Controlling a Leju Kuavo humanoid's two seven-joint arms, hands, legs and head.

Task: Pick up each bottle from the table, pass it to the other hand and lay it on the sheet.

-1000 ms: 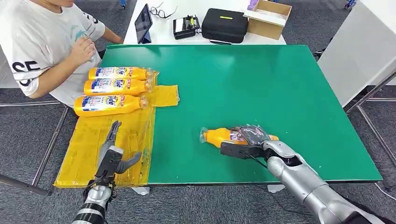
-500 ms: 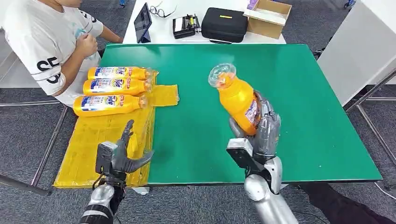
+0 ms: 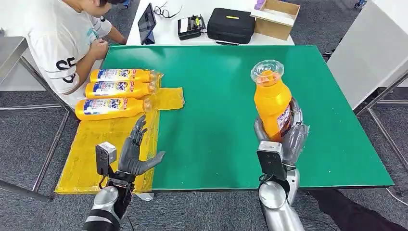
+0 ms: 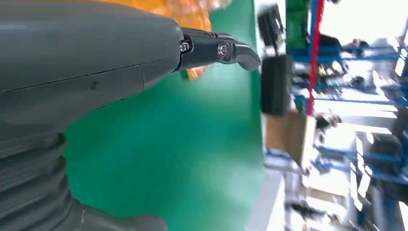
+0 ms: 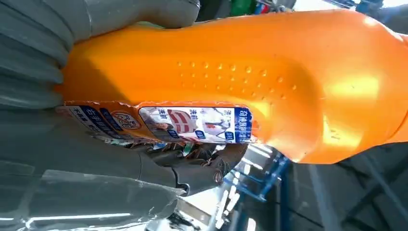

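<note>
An orange plastic detergent bottle [image 3: 272, 107] is gripped around its lower body by the right robot hand [image 3: 283, 137] and held upright above the green desk [image 3: 216, 96], its clear cap at the top. In the right wrist view the bottle's glossy, smoothly curved shell [image 5: 250, 82] is seen with a patch of small raised dots and a printed blue-and-white label, and dark fingers [image 5: 202, 175] are wrapped beneath it. The left robot hand [image 3: 132, 154] is raised over the near left edge of the desk, empty, with its fingers spread and its thumb pointed toward the bottle. Three more orange bottles [image 3: 118, 89] are laid on their sides, side by side, on the crinkled yellow sheet [image 3: 91, 154]. A person in a white shirt [image 3: 62, 38] is seated at the far left corner.
</note>
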